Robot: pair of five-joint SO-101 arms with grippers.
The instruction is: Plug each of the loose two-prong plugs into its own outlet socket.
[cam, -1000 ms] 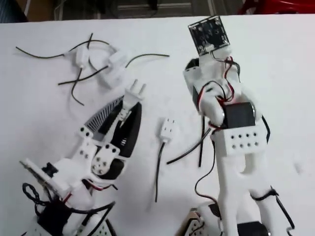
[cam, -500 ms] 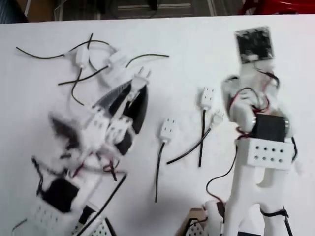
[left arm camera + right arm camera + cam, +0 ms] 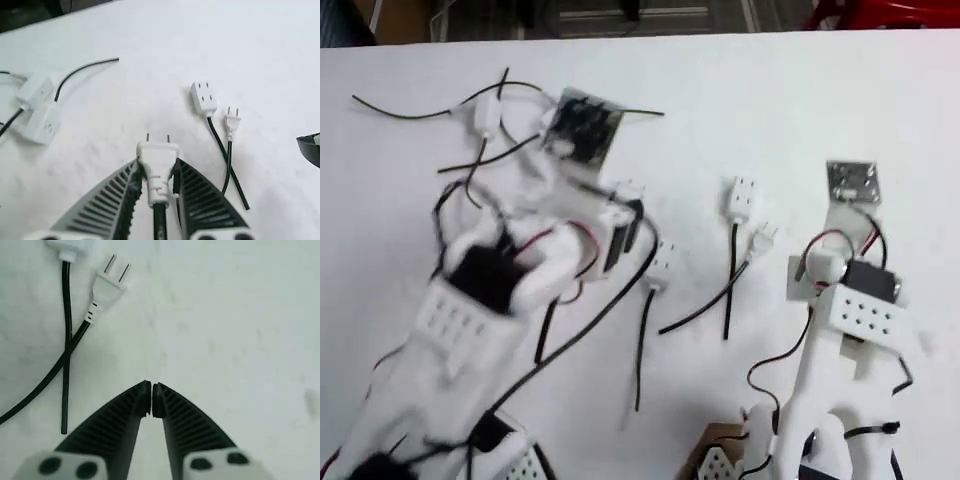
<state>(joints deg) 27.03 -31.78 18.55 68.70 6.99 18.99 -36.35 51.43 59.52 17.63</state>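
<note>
My left gripper (image 3: 157, 172) is shut on a white two-prong plug (image 3: 157, 157), prongs pointing away from the wrist. In the high view this held plug (image 3: 626, 192) hangs over the table's middle left. Ahead of it lie a white outlet socket (image 3: 203, 97) on a black cord and a loose white plug (image 3: 231, 120) beside that cord. From above, that socket (image 3: 743, 198) and loose plug (image 3: 760, 240) lie between the arms, and a second socket (image 3: 663, 262) lies by the left arm. My right gripper (image 3: 151, 399) is shut on nothing, near the loose plug (image 3: 107, 287).
A tangle of white plug and socket pieces (image 3: 485, 118) with black cords lies at the back left, also in the left wrist view as white blocks (image 3: 37, 107). Black cords (image 3: 700, 305) cross at the middle. The table's right side (image 3: 920, 120) is bare white.
The left arm has swung right toward the middle with the plug in its grip. The right arm has drawn back to the right, uncovering the socket and loose plug.
</note>
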